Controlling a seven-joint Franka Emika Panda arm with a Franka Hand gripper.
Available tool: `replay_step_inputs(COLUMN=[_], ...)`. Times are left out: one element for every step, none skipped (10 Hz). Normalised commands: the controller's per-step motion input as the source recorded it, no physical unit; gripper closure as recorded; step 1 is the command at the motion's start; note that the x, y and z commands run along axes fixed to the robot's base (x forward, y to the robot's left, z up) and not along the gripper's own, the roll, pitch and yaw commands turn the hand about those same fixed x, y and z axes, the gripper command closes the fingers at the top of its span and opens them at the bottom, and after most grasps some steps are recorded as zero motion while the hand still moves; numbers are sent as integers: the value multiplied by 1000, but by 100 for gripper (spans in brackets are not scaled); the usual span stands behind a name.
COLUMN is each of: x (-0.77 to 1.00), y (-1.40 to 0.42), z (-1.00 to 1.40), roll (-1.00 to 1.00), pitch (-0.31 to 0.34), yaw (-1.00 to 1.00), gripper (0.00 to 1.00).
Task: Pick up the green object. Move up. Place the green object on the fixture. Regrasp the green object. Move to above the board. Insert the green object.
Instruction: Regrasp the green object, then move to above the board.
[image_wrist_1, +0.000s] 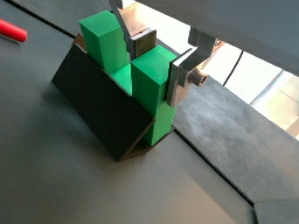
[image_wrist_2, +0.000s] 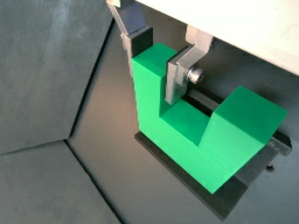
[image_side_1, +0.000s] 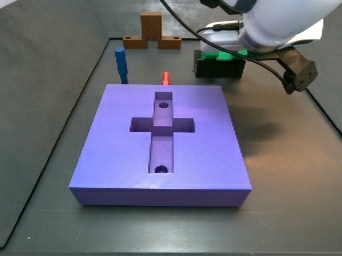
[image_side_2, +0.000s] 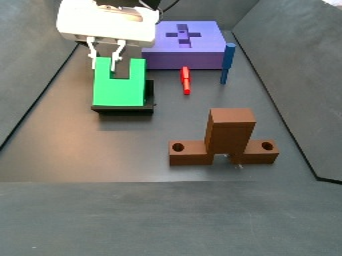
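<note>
1. Far left of a side view: the slim blue peg (image_side_1: 120, 64) stood at the board's back left corner, with the brown cross piece (image_side_1: 152, 36) behind it at top centre. Neither was involved.
2. Centre: the purple board (image_side_1: 163, 140) filled the middle of that view; its cross recess and both round holes were empty, so insertion was not yet done. A small red peg (image_side_1: 164, 76) lay just behind it.
3. Right of centre: the green block (image_side_1: 219, 65) sat on the fixture (image_side_1: 201, 71) at upper right, well apart from the board. In a wrist view the block (image_wrist_2: 193, 131) stood notch up in the dark cradle (image_wrist_2: 233, 197).
4. The gripper (image_wrist_1: 163, 59) straddled one arm of the green U; both wrist views showed a silver finger (image_wrist_2: 177, 80) flat against that arm. It looked closed on the block, though contact on the far pad couldn't be confirmed.
5. Judgement: this was the regrasp on the fixture.
6. Next move would call for a firm squeeze, a straight lift clear of the cradle, then travel to above the board.
</note>
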Motion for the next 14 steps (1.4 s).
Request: replay_step_inputs(x=[0,0,0,0,0,0,0,0,0,0,0,0,0,0], y=[0,0,0,0,0,0,0,0,0,0,0,0,0,0], z=[0,0,0,0,0,0,0,0,0,0,0,0,0,1400], roll=[0,0,0,0,0,0,0,0,0,0,0,0,0,0], pitch=[0,0,0,0,0,0,0,0,0,0,0,0,0,0], yaw=[0,0,0,0,0,0,0,0,0,0,0,0,0,0], gripper=[100,100,100,100,100,100,100,100,100,100,100,100,100,100])
